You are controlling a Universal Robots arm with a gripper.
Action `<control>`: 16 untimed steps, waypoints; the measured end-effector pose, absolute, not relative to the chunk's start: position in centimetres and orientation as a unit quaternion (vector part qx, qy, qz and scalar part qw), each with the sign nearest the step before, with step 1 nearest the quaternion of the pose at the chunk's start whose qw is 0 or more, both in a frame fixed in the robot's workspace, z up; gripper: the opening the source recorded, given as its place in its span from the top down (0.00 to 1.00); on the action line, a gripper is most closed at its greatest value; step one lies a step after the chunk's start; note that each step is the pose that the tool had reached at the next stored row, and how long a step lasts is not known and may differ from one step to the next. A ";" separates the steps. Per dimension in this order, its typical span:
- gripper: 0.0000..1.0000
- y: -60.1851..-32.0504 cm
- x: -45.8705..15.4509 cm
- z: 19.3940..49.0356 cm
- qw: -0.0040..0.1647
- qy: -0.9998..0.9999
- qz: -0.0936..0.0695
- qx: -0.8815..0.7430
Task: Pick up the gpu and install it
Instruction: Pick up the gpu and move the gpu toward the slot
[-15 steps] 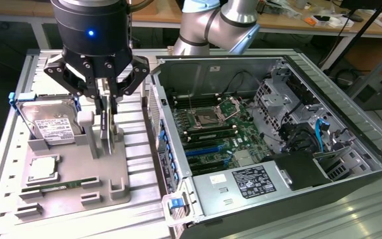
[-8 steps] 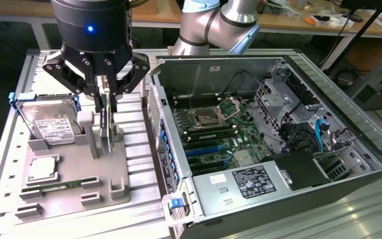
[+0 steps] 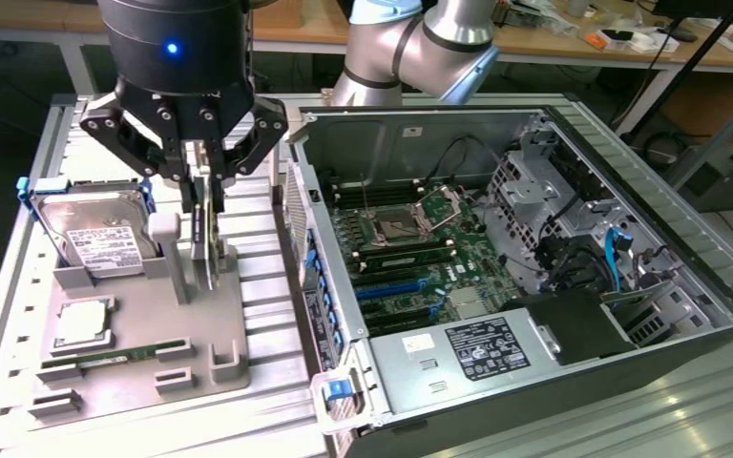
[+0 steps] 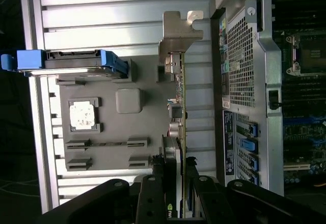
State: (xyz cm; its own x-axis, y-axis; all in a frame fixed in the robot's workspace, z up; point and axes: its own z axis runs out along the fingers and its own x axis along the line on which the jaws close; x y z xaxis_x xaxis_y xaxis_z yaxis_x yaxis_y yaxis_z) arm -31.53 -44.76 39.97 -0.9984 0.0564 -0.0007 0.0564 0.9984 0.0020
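Nearest, at the lower middle of the exterior view, the power supply (image 3: pixel 469 355) was seen inside the open computer case (image 3: pixel 672 277), which was laid on its side on the ribbed metal worktop (image 3: pixel 271 391). At the lower left a grey holder tray (image 3: pixel 207 329) was set on the same worktop. The thin green memory stick (image 3: pixel 110 356) was laid in a near slot of it, and a square processor (image 3: pixel 80 324) just behind. Farther back, at the right-hand side of the tray, the gpu (image 3: pixel 214 253) was stood on edge. The jaws were clamped on its upper edge, one on each face. Whether the card was seated in its slot or raised clear of it could not be told. In the wrist view the gpu (image 4: pixel 179 89) was shown edge-on between tray and case, its silvery bracket (image 4: pixel 175 40) at the end away from the jaws. Toward the left of the exterior view, the hard drive (image 3: pixel 93 234) in its blue frame was propped in the tray. Behind the case the silver arm (image 3: pixel 405 43) was seen, and farthest off a wooden worktop (image 3: pixel 571 43) strewn with small parts.
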 end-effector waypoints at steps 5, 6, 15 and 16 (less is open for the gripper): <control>0.73 -44.8 -31.5 40.2 0.000 1.000 0.001 0.028; 0.73 -44.8 -31.5 40.3 0.000 1.000 0.001 0.028; 0.73 -44.8 -31.5 40.7 0.000 1.000 0.001 0.028; 0.73 -44.8 -31.5 40.7 0.000 1.000 0.001 0.028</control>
